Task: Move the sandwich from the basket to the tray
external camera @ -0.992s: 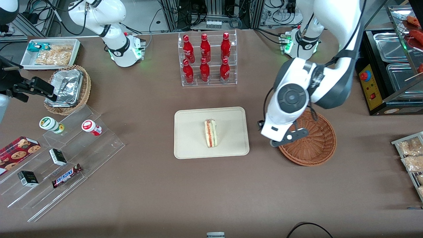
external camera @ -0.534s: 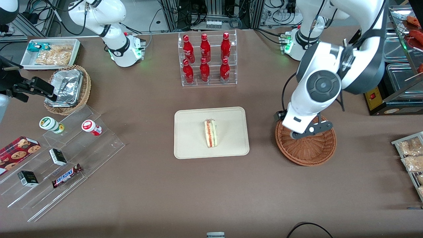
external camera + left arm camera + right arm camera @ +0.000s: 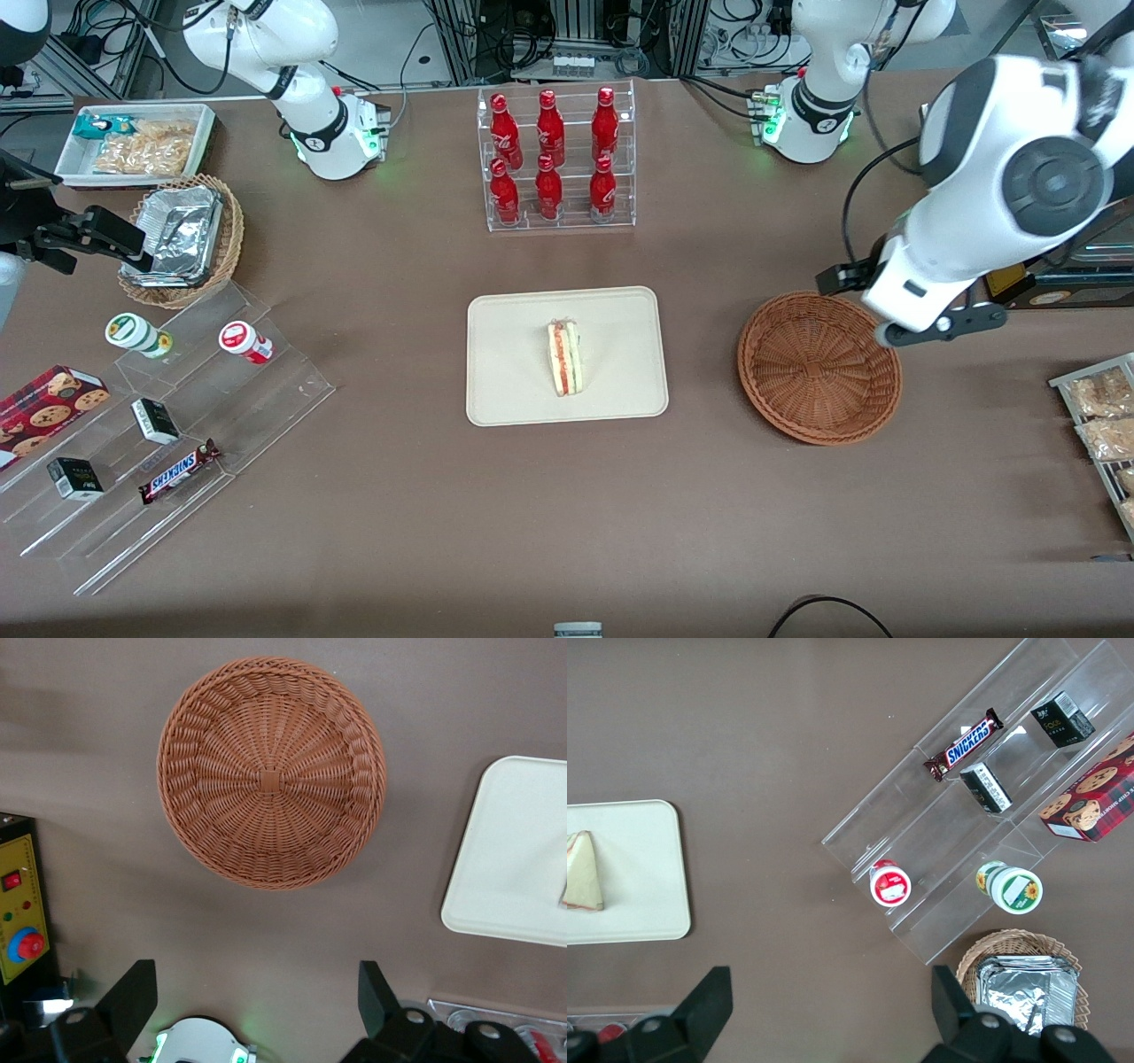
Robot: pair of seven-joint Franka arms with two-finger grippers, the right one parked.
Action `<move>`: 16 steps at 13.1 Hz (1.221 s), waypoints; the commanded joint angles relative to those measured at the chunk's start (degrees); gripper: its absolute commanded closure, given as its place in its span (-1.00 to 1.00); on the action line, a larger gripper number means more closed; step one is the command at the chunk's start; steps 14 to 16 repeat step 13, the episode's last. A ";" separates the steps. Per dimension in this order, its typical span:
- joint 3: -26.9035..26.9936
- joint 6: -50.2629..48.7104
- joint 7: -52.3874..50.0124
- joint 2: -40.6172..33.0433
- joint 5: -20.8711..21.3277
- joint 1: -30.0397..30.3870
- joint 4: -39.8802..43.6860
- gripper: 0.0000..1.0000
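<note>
Since the sandwich [image 3: 564, 358] already lies on the tray [image 3: 514, 390], standing on edge with its filling stripes up and near the tray's middle, I judge the step in hand to be the retreat, and doing it well means lifting clear without swinging low over the basket [image 3: 819, 367]. From the front, my gripper [image 3: 941, 328] hangs above the basket's rim on the side toward my end of the table, well apart from the tray, and the basket is empty. From my wrist camera, the basket [image 3: 272, 772] sits directly below, bare inside, a corner of the tray [image 3: 514, 859] showing beside it; my fingers [image 3: 133, 997] are spread wide with nothing between them. From the parked wrist, the sandwich [image 3: 585, 873] rests inside the tray's [image 3: 647, 895] rim, so no nudge is needed.
</note>
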 commanded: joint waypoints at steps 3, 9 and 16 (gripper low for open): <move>-5.35 -0.40 8.17 -5.86 1.14 7.40 -4.41 -1.00; -1.05 -0.58 15.65 -7.80 0.62 8.46 -4.86 -1.00; 1.85 -0.05 16.64 -7.89 0.00 7.85 -4.42 -1.00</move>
